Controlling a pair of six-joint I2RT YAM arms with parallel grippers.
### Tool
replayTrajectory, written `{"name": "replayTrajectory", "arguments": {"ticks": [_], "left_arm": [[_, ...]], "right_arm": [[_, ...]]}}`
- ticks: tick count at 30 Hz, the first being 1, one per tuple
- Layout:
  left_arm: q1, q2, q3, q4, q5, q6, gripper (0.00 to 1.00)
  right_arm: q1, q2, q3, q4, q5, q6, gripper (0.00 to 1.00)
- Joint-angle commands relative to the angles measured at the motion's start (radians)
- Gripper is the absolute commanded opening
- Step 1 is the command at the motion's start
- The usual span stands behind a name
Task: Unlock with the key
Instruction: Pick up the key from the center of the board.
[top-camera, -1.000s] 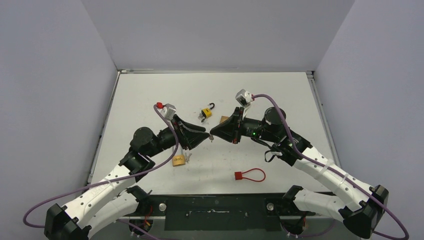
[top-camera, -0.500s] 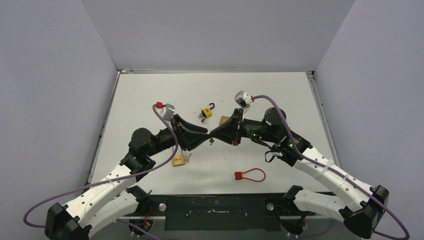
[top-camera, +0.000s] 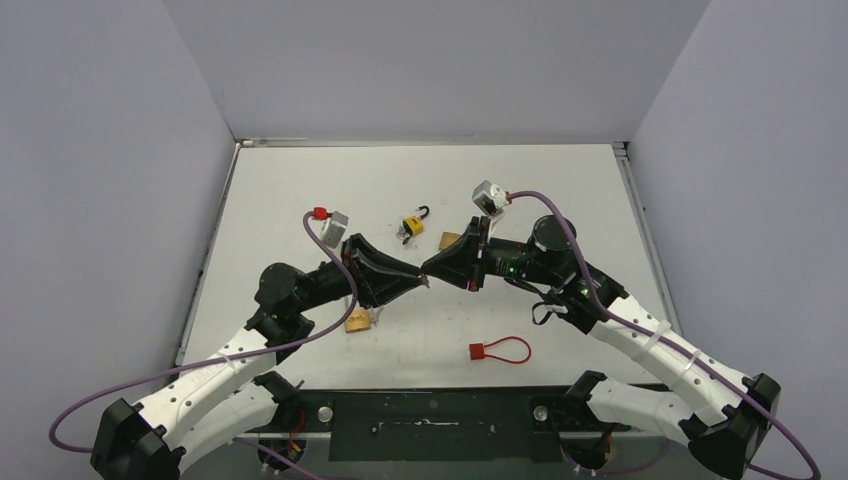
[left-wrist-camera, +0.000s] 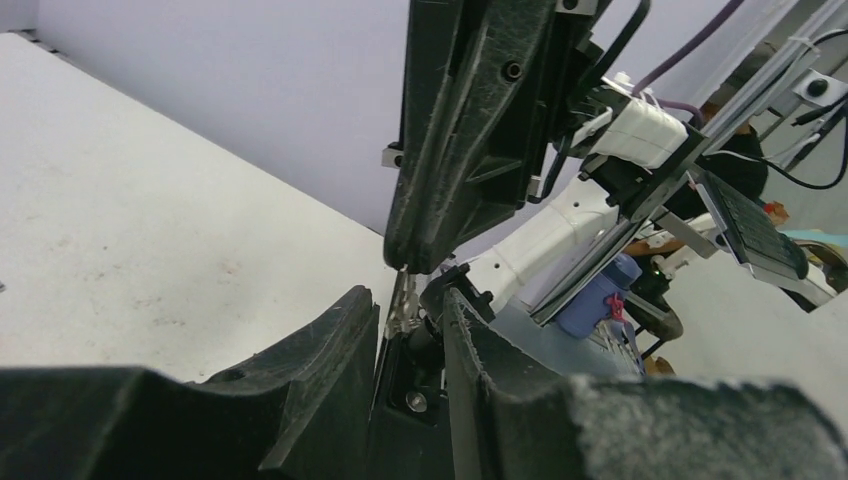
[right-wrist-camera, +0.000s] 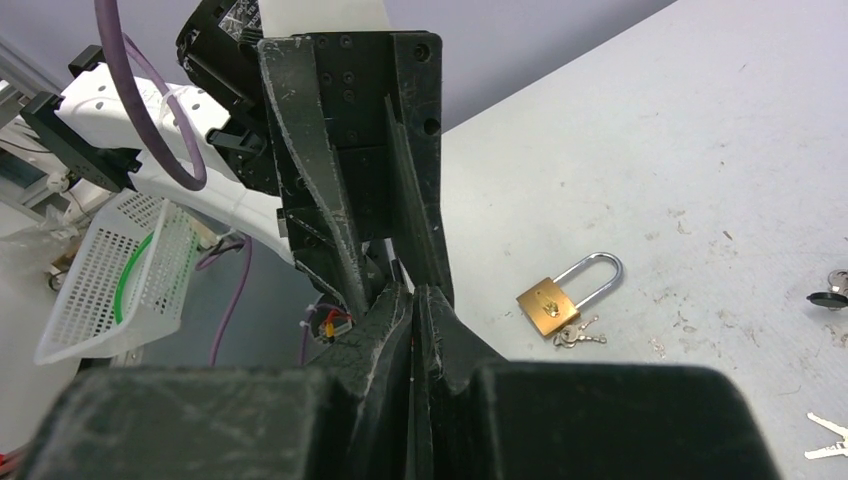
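key (left-wrist-camera: 402, 300): small, silver, held in the air, up and right of the brass padlock (top-camera: 357, 321) | right gripper (right-wrist-camera: 413, 292): pinched tight on key | left gripper (left-wrist-camera: 410, 297): tip to tip with right gripper, jaws narrowly parted, key hanging in the gap | yellow padlock (top-camera: 411, 225): farther back than brass padlock | red cable lock (top-camera: 500, 350): to brass padlock's right

The left arm (top-camera: 215, 370) and the right arm (top-camera: 650, 340) both reach forward and inward from their bases, elbows bowed outward; their wrists lie nearly level, facing each other; the left gripper (top-camera: 417, 280) points right, jaws a little apart; the right gripper (top-camera: 427, 270) points left, jaws pressed together, its tip right at the left gripper's gap.
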Motion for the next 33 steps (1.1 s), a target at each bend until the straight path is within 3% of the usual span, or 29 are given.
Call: {"name": "replayTrajectory", "arguments": {"ticks": [1, 9, 18, 22, 27, 33], "left_arm": [[0.001, 0.009, -0.003, 0.154, 0.076, -0.047, 0.28], [0.006, 0.019, 0.003, 0.148, 0.06, -0.056, 0.3], [0.007, 0.065, 0.009, 0.211, 0.101, -0.097, 0.0], [0.007, 0.047, 0.002, 0.196, 0.072, -0.08, 0.0], [0.021, 0.004, -0.004, 0.063, -0.05, -0.043, 0.0], [0.04, -0.031, -0.013, -0.026, -0.175, -0.098, 0.0]], "right_arm": [[-0.001, -0.017, 0.032, 0.039, 0.015, -0.006, 0.0], [-0.001, -0.018, 0.025, 0.053, -0.029, -0.003, 0.0], [-0.001, -0.015, 0.019, 0.078, -0.069, 0.01, 0.0], [-0.001, -0.023, 0.016, 0.068, -0.057, -0.001, 0.0], [-0.001, -0.053, 0.007, 0.045, 0.005, -0.027, 0.0], [-0.003, -0.076, -0.009, 0.057, 0.077, -0.027, 0.0]]}}
